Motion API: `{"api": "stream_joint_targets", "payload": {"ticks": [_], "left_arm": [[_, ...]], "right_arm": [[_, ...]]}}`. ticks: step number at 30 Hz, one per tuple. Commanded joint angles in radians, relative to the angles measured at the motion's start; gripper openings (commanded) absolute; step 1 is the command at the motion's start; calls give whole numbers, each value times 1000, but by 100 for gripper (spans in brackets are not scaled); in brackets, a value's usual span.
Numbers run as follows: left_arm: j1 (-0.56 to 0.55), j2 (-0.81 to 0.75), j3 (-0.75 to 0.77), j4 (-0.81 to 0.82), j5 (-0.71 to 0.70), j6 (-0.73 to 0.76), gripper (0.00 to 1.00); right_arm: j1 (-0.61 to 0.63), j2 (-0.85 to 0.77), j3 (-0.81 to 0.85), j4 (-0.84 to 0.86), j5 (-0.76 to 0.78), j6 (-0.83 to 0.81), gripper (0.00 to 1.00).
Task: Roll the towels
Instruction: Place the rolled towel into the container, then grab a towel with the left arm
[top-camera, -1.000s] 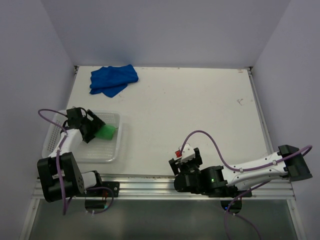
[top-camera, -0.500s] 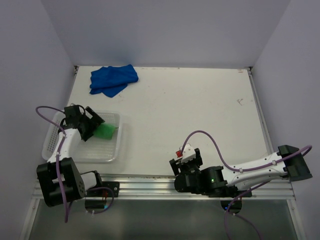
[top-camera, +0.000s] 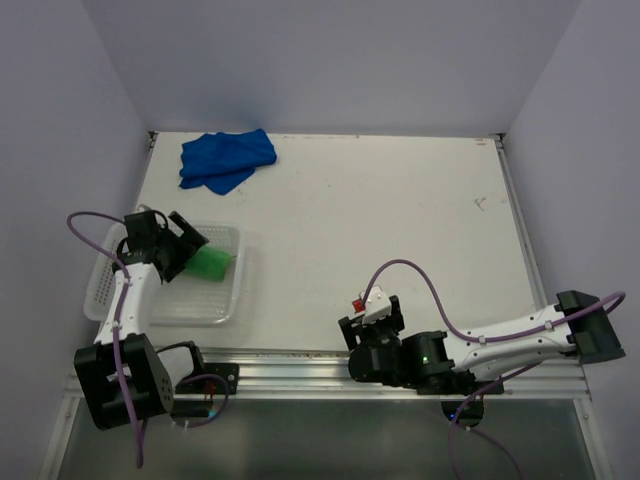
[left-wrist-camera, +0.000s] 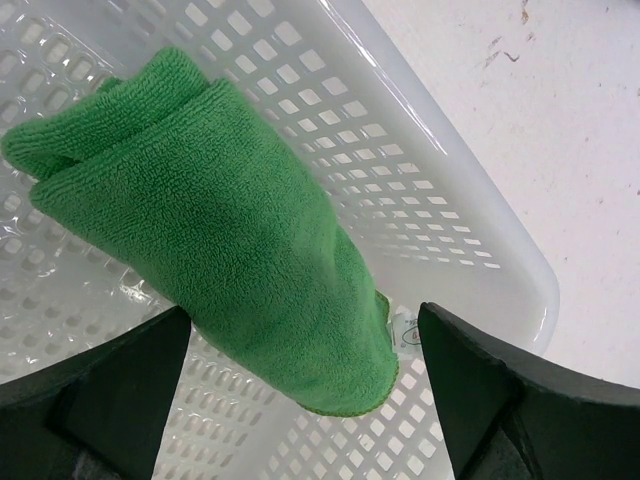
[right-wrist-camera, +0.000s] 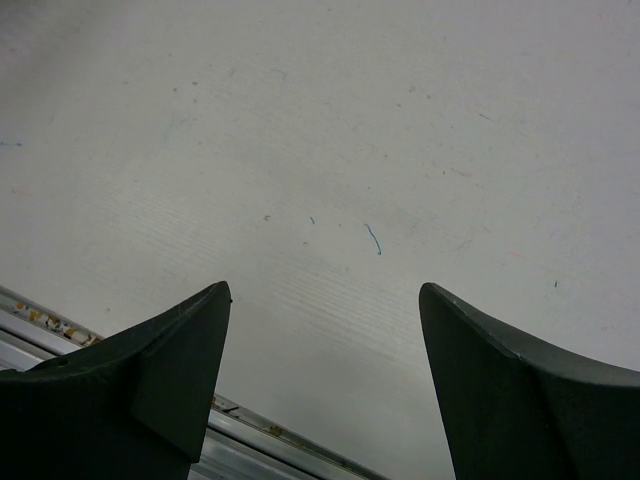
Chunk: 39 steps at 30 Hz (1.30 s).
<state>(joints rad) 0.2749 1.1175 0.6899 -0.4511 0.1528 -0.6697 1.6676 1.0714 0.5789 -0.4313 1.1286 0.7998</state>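
The green towel lies folded into a thick roll inside the white basket. In the left wrist view the green towel rests on the basket's perforated floor. My left gripper is open over the basket, its fingers apart on either side of the towel's near end and not gripping it. The blue towel lies crumpled at the table's far left. My right gripper is open and empty low over bare table near the front edge.
The basket's rim stands between the green towel and the white tabletop. A metal rail runs along the table's front edge. Grey walls enclose the left, back and right sides.
My left gripper has risen slightly, away from the green towel, which stays in the basket. The right arm has not moved.
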Motion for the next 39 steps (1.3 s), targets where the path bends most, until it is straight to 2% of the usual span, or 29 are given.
{"api": "stream_joint_targets", "payload": {"ticks": [1, 8, 15, 19, 22, 25, 26, 28, 29, 30, 32, 39], "left_arm": [[10, -27, 39, -14, 14, 25, 100], [7, -53, 176, -61, 16, 21, 100], [4, -35, 347, -17, 30, 65, 100], [-45, 119, 496, -9, 5, 99, 100], [-144, 273, 660, -30, -84, 150, 100], [-210, 473, 870, -89, -110, 189, 100], [-227, 526, 996, -115, -130, 199, 99], [-243, 699, 1132, -208, -148, 229, 99], [-258, 755, 1263, -243, -197, 237, 99], [-264, 851, 1321, -292, -212, 255, 99], [-291, 928, 1426, -317, -252, 265, 99], [-295, 1131, 1471, -290, -271, 262, 98]], "right_arm": [[-8, -22, -7, 31, 7, 22, 80], [-23, -50, -19, 37, -9, 29, 80], [-92, -134, -39, 104, -78, -2, 79], [-175, -137, -37, 140, -156, -34, 79], [-233, -122, -25, 152, -205, -56, 79], [-287, -105, -17, 169, -242, -67, 79], [-319, -102, -17, 174, -272, -68, 79], [-345, -91, -17, 187, -296, -67, 79], [-356, -85, -16, 189, -311, -68, 79], [-377, -77, -16, 193, -320, -70, 79], [-411, -59, -13, 200, -345, -73, 79], [-503, -7, -8, 227, -426, -94, 79]]}}
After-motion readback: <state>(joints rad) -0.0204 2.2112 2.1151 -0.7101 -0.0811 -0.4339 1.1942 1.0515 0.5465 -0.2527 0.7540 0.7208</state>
